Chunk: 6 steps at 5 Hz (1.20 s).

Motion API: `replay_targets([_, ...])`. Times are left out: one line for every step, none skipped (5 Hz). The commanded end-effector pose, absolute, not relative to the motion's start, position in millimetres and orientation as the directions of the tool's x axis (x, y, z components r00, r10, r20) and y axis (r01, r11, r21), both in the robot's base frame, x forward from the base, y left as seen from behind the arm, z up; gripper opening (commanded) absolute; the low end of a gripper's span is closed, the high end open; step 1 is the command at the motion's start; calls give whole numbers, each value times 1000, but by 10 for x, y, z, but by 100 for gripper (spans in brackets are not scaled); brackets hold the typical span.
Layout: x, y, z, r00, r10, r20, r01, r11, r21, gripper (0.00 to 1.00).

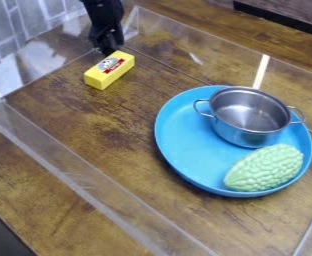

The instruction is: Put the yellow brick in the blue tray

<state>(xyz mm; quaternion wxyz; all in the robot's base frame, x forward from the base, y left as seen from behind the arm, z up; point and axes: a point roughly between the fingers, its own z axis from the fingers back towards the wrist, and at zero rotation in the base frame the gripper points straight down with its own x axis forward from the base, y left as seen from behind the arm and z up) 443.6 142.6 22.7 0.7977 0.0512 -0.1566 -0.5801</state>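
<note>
The yellow brick (109, 70) lies flat on the wooden table at the upper left, its white-and-red label facing up. My dark gripper (105, 44) hangs just behind it, pointing steeply down, with its tips slightly above and beyond the brick's far end. Nothing shows between the fingers, and their spread is too dark to read. The blue tray (186, 150) sits at the right, well apart from the brick.
A small steel pot (248, 115) with handles stands in the tray's far half. A pale green bumpy oval object (268, 167) lies in its near half. Clear plastic walls (65, 165) border the table's left and front edges.
</note>
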Motion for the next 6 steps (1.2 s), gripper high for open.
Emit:
replay_targets([4402, 1457, 201, 272, -945, 183, 915, 313, 255, 100])
replay_targets([4379, 1468, 158, 268, -947, 179, 919, 307, 247, 100])
replay_targets([4354, 1478, 122, 264, -948, 176, 923, 301, 239, 100])
replay_targets([4336, 1489, 97, 261, -950, 172, 927, 296, 231, 100])
replay_targets([4319, 1498, 73, 258, -952, 167, 930, 291, 223, 100])
replay_targets([4302, 1509, 57, 255, -953, 163, 934, 286, 214, 100])
